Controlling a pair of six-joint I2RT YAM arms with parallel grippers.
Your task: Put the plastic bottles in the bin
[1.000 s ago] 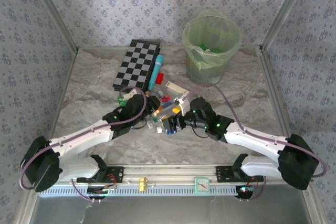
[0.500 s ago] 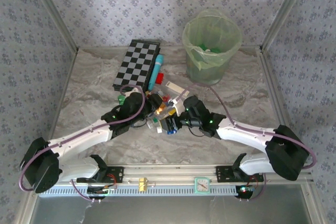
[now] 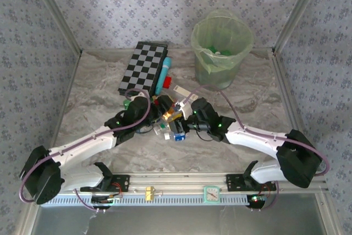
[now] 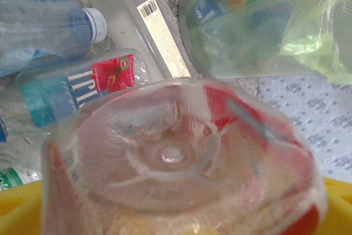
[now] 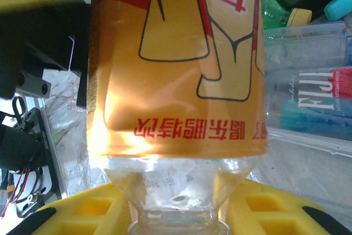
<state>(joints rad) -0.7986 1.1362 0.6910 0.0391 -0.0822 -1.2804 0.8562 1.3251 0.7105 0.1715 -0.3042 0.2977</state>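
A clear bottle with a red-yellow label [image 3: 171,113] hangs between my two grippers over the pile of plastic bottles [image 3: 171,129]. My right gripper [image 5: 176,221] is shut on its neck, a yellow finger [image 5: 82,213] on each side. The bottle's base [image 4: 176,158] faces my left gripper [image 4: 176,216], whose yellow fingers [image 4: 16,213] stand wide apart at the frame's edges. Below lie a Fiji bottle [image 4: 82,89] and a clear blue-tinted one [image 4: 44,26]. The pale-green bin [image 3: 221,48] stands at the back right with several bottles inside.
A folded checkerboard [image 3: 143,67], a cyan tube [image 3: 163,75] and a small red block [image 3: 167,81] lie behind the pile. A flat clear box [image 4: 148,23] rests among the bottles. Patterned walls close the table's back and sides.
Both grippers stayed nearly still over the pile. My right gripper closed on the red-yellow bottle's neck. My left gripper's fingers spread apart from it.
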